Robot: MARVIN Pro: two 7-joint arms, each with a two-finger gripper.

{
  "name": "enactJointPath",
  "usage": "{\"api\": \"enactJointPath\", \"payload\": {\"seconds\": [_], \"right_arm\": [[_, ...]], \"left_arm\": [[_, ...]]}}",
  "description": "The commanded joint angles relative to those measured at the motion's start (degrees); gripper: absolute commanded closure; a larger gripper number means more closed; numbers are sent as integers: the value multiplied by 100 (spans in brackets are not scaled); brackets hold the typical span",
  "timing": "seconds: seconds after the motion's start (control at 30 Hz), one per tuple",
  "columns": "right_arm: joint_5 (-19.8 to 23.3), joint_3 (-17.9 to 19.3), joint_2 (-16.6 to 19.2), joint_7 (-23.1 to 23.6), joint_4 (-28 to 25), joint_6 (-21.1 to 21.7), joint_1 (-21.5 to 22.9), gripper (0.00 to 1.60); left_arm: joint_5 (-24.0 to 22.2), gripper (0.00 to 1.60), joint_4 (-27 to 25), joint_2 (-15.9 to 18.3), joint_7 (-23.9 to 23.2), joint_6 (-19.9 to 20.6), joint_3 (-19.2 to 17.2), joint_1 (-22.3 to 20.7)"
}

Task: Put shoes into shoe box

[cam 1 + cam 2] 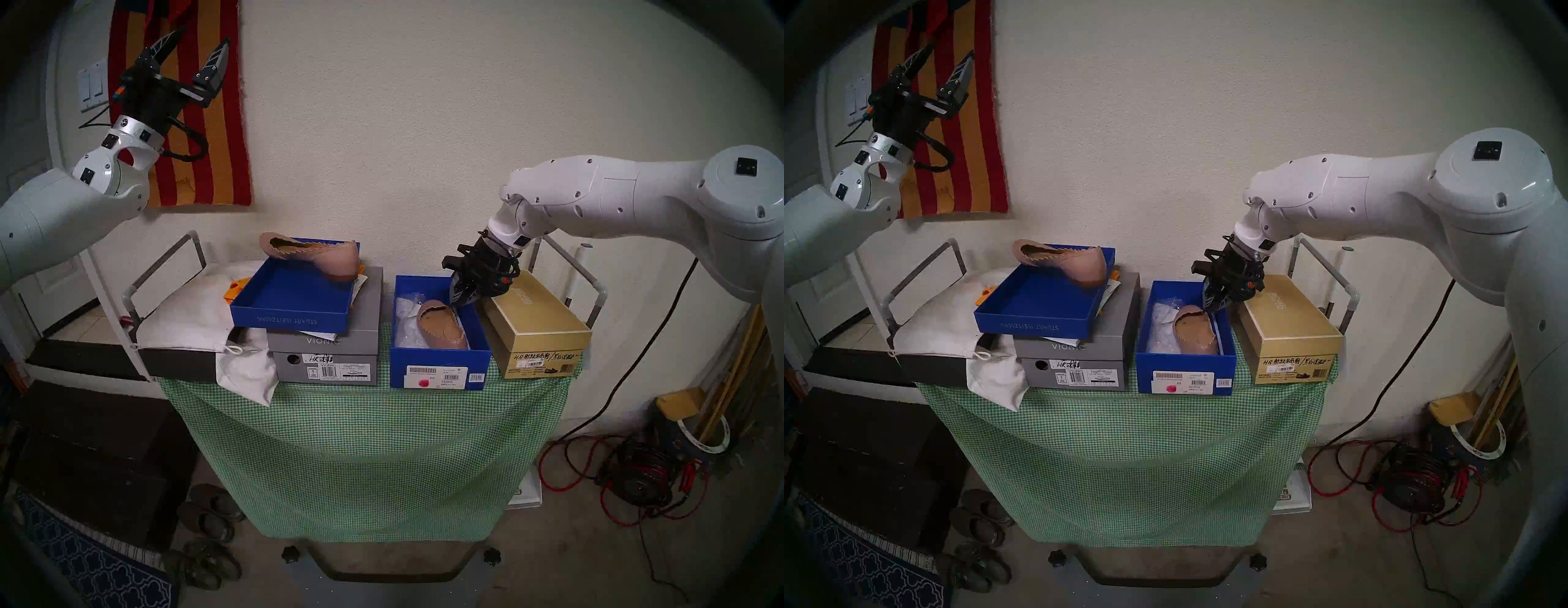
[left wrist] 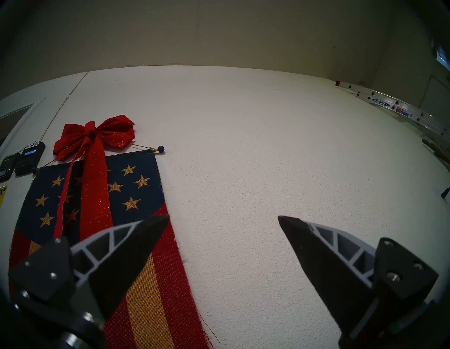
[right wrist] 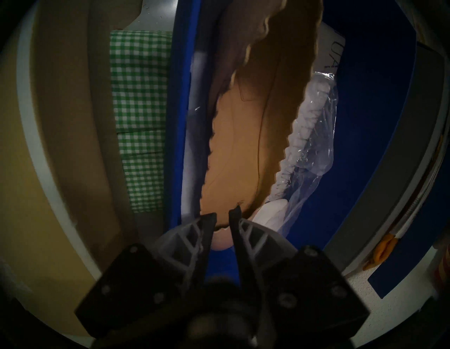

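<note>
The left arm is being held raised, its left gripper [image 1: 193,46] pointing upward with fingers spread wide. The right arm is being angled downward, the right gripper [image 3: 222,214] with fingers nearly closed.

The desk [image 1: 365,446] wears a green checked cloth. On it stand, side by side, a grey box [image 1: 324,367], the blue shoe box [image 1: 439,365] and a tan box [image 1: 536,335]; a white bag [image 1: 244,373] droops over its left corner.
</note>
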Motion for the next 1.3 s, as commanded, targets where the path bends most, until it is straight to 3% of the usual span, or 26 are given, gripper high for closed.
{"api": "enactJointPath", "payload": {"seconds": [0.0,0.07,0.13,0.2,0.27,0.3,0.4,0.7,0.77,0.87,0.9,1.2,1.23,1.27], "right_arm": [[73,-66,-335,103,-318,9,412,4],[107,-88,-423,133,-426,9,440,0],[150,-135,-515,195,-480,9,446,9],[219,-185,-565,238,-575,9,478,38],[306,-232,-623,279,-622,9,495,48],[330,-263,-659,309,-643,9,500,68],[455,-372,-748,407,-718,9,520,84],[793,-715,-935,742,-738,9,632,81],[859,-762,-964,777,-718,9,636,72],[977,-841,-1058,881,-646,9,681,43],[1013,-865,-1085,912,-614,9,692,42],[1338,-1016,-1297,1161,-421,9,725,52],[1373,-1041,-1336,1209,-406,9,719,78],[1392,-1063,-1365,1244,-402,9,705,80]], "left_arm": [[-2,0,5,-13,-1,1,-9,-12],[-2,0,5,-13,0,1,-8,-13],[-3,0,5,-13,0,1,-7,-14],[-3,0,5,-13,0,0,-6,-14],[-3,0,5,-13,0,0,-6,-15],[-3,0,5,-13,0,0,-5,-15],[-4,0,5,-13,0,0,-4,-16],[-5,0,5,-13,0,-1,0,-19],[-5,0,5,-13,0,-1,1,-19],[-6,0,5,-14,0,-1,2,-21],[-6,0,5,-14,0,-1,3,-21],[-8,0,4,-14,0,-2,8,-24],[-8,0,4,-14,0,-2,8,-25],[-9,0,4,-14,0,-2,9,-25]]}}
